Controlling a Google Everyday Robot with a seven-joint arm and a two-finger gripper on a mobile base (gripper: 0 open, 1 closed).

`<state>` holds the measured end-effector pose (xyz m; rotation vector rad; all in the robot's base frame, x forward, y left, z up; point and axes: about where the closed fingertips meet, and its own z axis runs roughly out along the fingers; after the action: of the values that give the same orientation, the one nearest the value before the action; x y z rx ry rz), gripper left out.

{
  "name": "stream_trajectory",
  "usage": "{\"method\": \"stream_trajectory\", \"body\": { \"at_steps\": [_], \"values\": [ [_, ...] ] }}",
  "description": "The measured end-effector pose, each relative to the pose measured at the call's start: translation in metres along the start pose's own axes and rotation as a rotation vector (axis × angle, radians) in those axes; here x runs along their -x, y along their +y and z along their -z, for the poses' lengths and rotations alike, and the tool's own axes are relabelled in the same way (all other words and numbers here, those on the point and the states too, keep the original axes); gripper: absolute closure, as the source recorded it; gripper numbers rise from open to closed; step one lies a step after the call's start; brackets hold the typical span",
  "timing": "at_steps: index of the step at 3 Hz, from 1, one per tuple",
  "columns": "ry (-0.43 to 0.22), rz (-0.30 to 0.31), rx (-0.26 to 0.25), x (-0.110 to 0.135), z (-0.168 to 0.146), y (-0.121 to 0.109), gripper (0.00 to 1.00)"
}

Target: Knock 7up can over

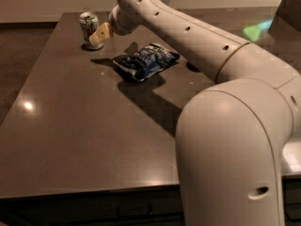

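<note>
The 7up can (88, 28) stands upright near the far left corner of the dark table (70, 140). It is white and silver with green markings and a shiny top. My gripper (99, 34) reaches across from the right; its tan tip is right beside the can's right side, at or very close to touching it. The long white arm stretches over the table and fills the right of the view.
A blue snack bag (145, 60) lies flat on the table right of the can, below the arm. The table's left edge and near edge show. A dark box (289, 11) stands at the far right. The arm hides the table behind it.
</note>
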<state>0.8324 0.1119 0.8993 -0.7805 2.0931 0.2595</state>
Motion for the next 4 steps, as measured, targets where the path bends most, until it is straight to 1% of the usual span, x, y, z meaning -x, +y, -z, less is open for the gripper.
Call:
{"method": "stream_trajectory", "body": {
  "at_steps": [1,3,4],
  "values": [
    [-0.020,0.001,0.028,0.013,-0.029,0.012,0.00],
    [-0.054,0.012,0.053,0.029,-0.060,0.031,0.00],
    [-0.076,0.022,0.066,0.037,-0.074,0.042,0.03]
  ]
}}
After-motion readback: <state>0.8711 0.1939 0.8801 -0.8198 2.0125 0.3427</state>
